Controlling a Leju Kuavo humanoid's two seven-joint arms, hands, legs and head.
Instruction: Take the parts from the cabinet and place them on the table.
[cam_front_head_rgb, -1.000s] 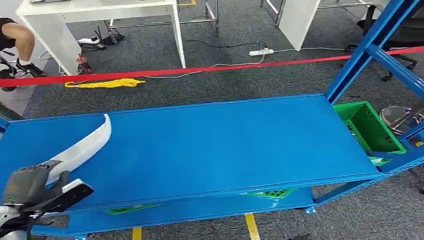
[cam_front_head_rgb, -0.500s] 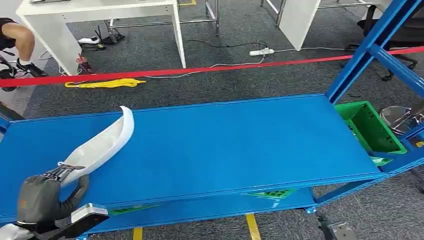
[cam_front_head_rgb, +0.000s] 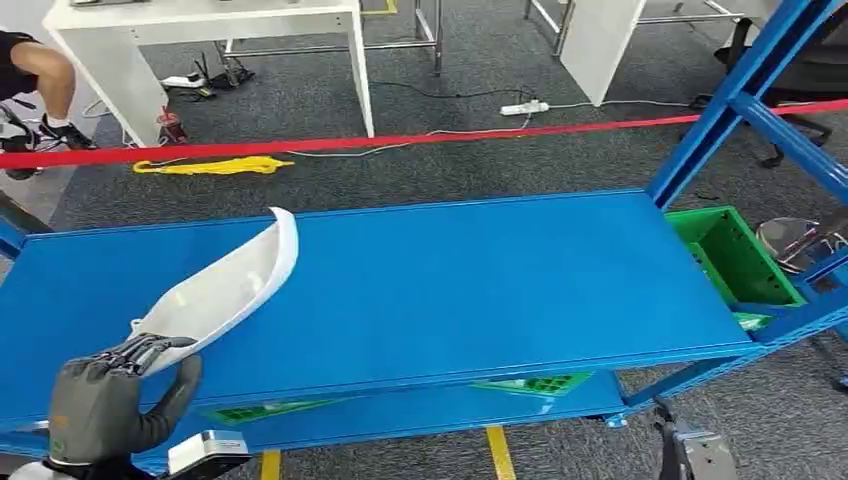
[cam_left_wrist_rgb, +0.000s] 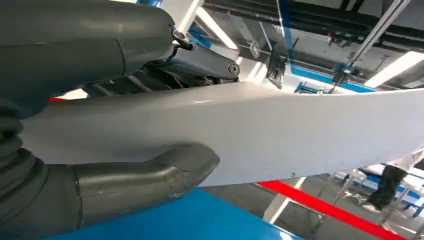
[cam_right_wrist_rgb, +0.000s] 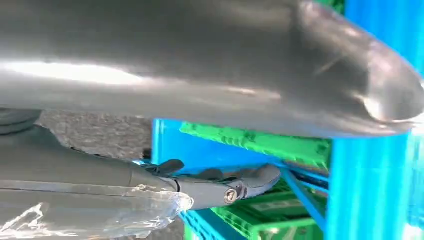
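Part: long curved white part (cam_front_head_rgb: 235, 285) sits in the lower left of the head frame, tilted up over the blue shelf (cam_front_head_rgb: 480, 290), its far tip raised toward the frame centre; only its near end is supported
Left hand: left hand (cam_front_head_rgb: 110, 395) at the bottom left is clamped on the part's near end; in the left wrist view the thick thumb (cam_left_wrist_rgb: 150, 175) presses one face of the white part (cam_left_wrist_rgb: 280, 130) and darker fingers (cam_left_wrist_rgb: 200, 62) wrap the other
Right hand: right hand (cam_right_wrist_rgb: 220, 185) lies low beside the green crates (cam_right_wrist_rgb: 260, 142); crinkled clear plastic (cam_right_wrist_rgb: 100, 215) lies against it, but whether it holds anything cannot be told
Risk, slip: the grasp is at one end, so the long overhang could lever the part out of the fingers or let it twist and drop
Risk, snag: the far tip could catch the shelf surface or the blue upright (cam_front_head_rgb: 735, 100) if the arm swings wide on the way to the worktop
Surroundings: red tape (cam_front_head_rgb: 420, 140) crosses the carpet beyond the shelf
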